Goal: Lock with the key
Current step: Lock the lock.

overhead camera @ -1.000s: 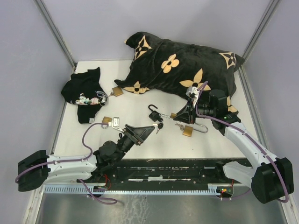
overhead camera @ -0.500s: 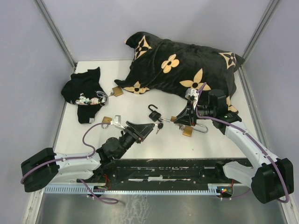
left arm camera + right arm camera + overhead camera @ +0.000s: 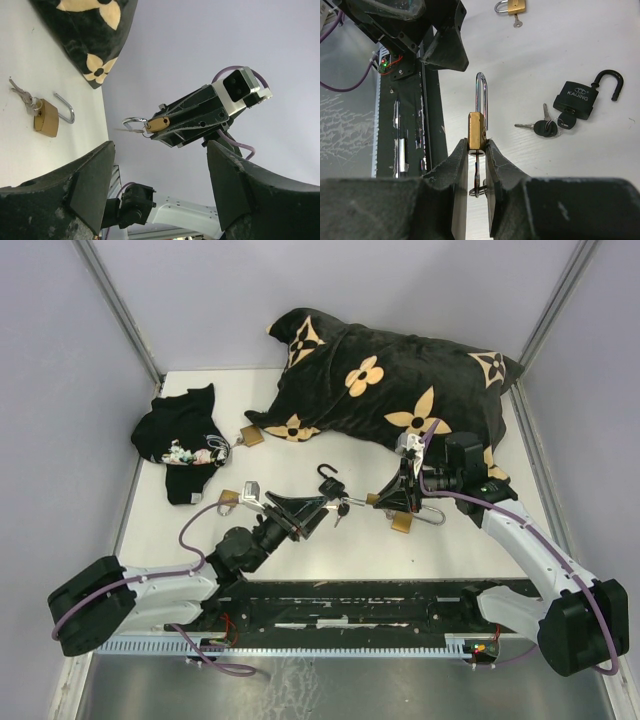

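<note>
**Top view.** The right gripper (image 3: 386,498) is clamped on a brass padlock (image 3: 372,498), in front of the near edge of the pillow (image 3: 390,380). The left gripper (image 3: 318,508) sits farther from the pillow. Its jaws are wide apart and empty, and its tips are near the padlock's shackle end.

**Left wrist view.** The left gripper's own fingers (image 3: 92,185) are spread with nothing between them. Beyond them, the padlock (image 3: 159,123) hangs pinched at the right gripper's (image 3: 167,122) tip, raised off the table. A second padlock (image 3: 45,117) lies just off the pillow's (image 3: 95,30) corner.

**Right wrist view.** The padlock body (image 3: 475,127) is squeezed between both fingers of the right gripper (image 3: 476,145). The shackle (image 3: 481,95) projects past the tips. A key (image 3: 477,167) sits in the padlock's base.
</note>
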Motion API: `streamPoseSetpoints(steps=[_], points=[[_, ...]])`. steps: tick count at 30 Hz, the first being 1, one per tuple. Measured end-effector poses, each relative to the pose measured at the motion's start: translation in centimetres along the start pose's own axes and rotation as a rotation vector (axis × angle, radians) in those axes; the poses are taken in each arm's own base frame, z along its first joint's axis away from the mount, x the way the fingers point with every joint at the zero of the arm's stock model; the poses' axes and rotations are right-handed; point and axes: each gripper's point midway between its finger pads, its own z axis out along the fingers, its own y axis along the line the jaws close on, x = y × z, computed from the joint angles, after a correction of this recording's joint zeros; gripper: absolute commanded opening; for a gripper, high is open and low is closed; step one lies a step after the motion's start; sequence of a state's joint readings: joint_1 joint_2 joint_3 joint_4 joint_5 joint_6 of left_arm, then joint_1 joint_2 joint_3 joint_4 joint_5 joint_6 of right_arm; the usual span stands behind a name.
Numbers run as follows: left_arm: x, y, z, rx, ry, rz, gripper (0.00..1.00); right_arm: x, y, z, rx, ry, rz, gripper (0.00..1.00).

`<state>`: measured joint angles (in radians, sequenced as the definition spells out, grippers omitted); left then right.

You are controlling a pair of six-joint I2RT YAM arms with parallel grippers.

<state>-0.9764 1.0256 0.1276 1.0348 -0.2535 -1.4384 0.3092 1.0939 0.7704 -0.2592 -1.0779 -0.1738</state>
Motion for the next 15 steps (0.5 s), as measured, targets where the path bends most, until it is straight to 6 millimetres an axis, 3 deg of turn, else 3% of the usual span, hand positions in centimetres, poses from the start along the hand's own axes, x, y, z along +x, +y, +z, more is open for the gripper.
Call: streamPoseSetpoints(steps=[11, 15], points=[[0.8, 2.3, 1.5, -0.076, 0.011, -0.064, 0.79, 0.1, 0.2, 0.1, -0.010, 0.004, -0.017, 0.02], [1.7, 2.3, 3.0, -0.070, 0.038, -0.101, 0.71, 0.2, 0.4, 0.2, -0.018, 0.007, -0.026, 0.02]])
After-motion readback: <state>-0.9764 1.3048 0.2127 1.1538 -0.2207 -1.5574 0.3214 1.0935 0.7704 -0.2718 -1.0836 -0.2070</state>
